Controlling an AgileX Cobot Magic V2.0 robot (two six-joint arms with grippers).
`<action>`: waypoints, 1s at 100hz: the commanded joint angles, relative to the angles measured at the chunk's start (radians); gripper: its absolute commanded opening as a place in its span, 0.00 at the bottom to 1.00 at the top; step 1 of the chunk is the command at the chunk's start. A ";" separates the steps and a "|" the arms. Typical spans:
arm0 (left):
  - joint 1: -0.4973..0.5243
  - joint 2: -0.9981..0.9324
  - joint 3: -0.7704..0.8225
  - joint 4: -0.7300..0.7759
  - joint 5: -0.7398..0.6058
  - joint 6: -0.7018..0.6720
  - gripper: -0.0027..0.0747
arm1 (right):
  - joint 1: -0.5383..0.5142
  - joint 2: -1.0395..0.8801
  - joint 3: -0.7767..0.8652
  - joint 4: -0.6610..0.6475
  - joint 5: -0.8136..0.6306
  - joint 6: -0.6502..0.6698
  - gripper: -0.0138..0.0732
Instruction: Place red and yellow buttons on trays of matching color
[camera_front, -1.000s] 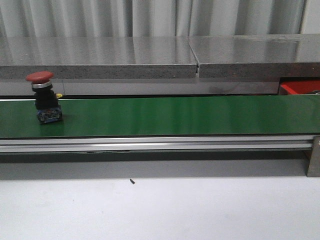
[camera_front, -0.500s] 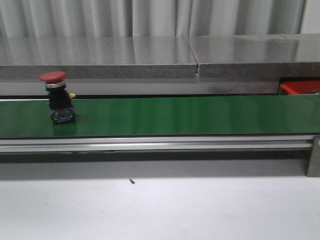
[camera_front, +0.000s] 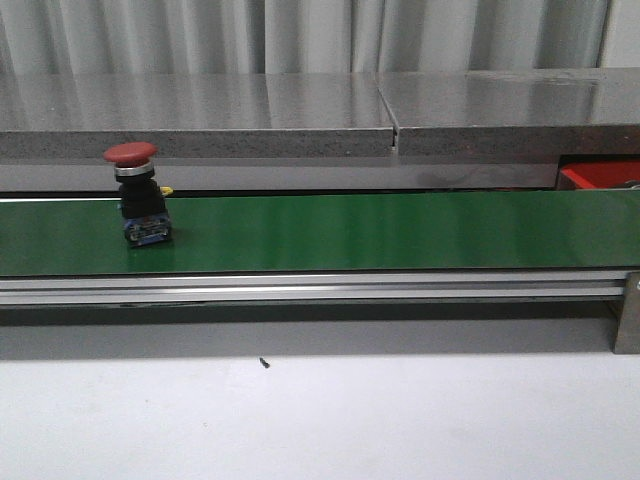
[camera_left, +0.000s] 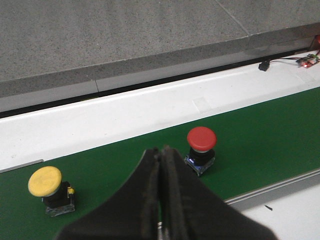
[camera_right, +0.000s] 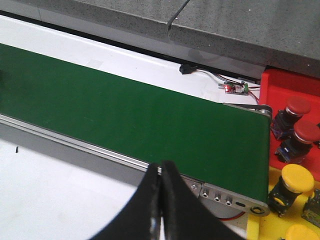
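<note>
Belt (camera_front: 400, 232) carries red button (camera_front: 138, 195), yellow button (camera_left: 49, 189) trailing.

Open green belt (camera_front: 400, 232) right of upright red button (camera_front: 138, 192); grey ledge (camera_front: 200, 115) behind.

Probably a factory-style test bench or automation lab: a green conveyor belt (camera_front: 400, 232) on an aluminium frame (camera_front: 300, 290), a grey stone-look counter (camera_front: 200, 115) behind, corrugated metal wall (camera_front: 300, 35), and a bare circuit board (camera_right: 236, 88) wired beside the belt
</note>
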 joint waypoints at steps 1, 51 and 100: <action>-0.007 -0.065 0.017 -0.024 -0.078 -0.011 0.01 | 0.003 0.000 -0.025 0.013 -0.083 -0.011 0.03; -0.007 -0.126 0.056 -0.024 -0.059 -0.011 0.01 | 0.061 0.281 -0.307 0.013 0.098 -0.020 0.12; -0.007 -0.124 0.056 -0.024 -0.059 -0.011 0.01 | 0.318 0.781 -0.737 0.012 0.306 -0.032 0.79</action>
